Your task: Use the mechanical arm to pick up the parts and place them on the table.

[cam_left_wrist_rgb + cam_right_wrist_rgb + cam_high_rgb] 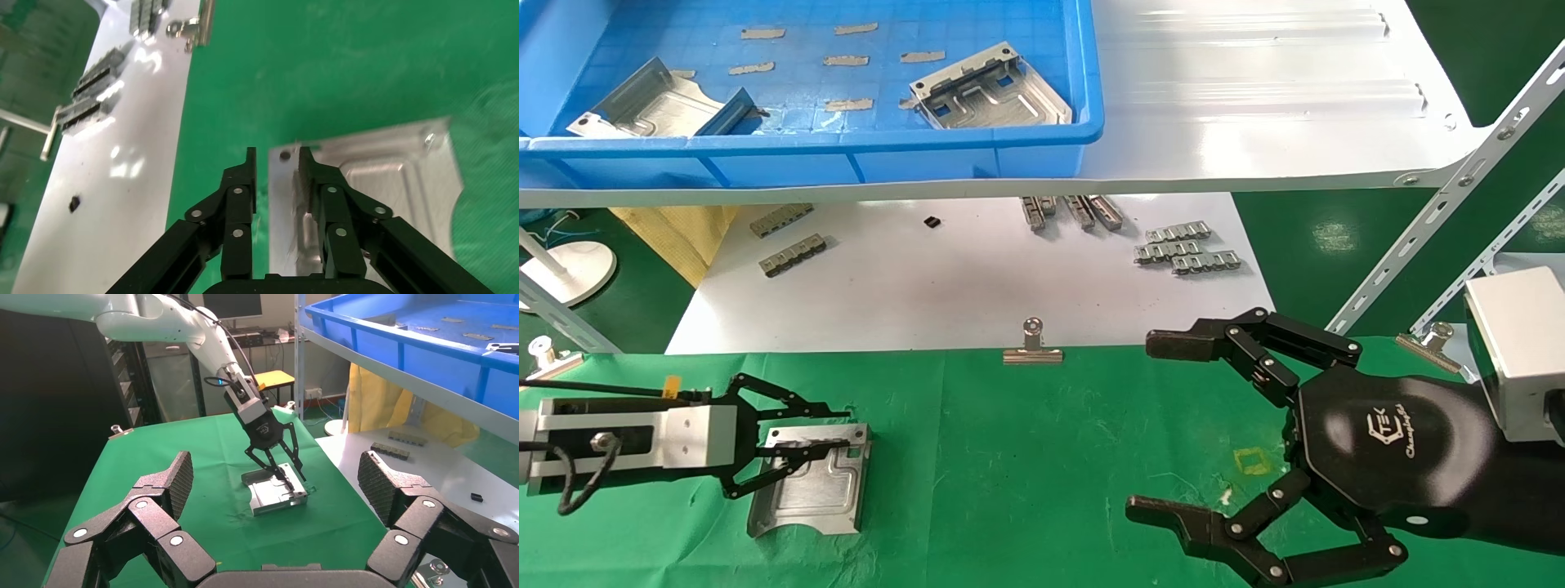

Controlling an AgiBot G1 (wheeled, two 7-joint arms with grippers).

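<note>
Lying flat on table (pixel 1042 457), part (pixel 809 482) (left gripper (pixel 825 441) fingers astride edge).

One silvery plate (pixel 809 482) lies flat on the green table (pixel 1042 457), ridged face up, folded flange on its far edge, well left of the yellow square mark (pixel 1253 461). Left gripper (pixel 825 437) fingertips, nearly closed, straddle that flange. Two more plates (pixel 993 88) sit in the blue bin (pixel 977 159), one tilted (pixel 654 106), above and behind the table.
</note>
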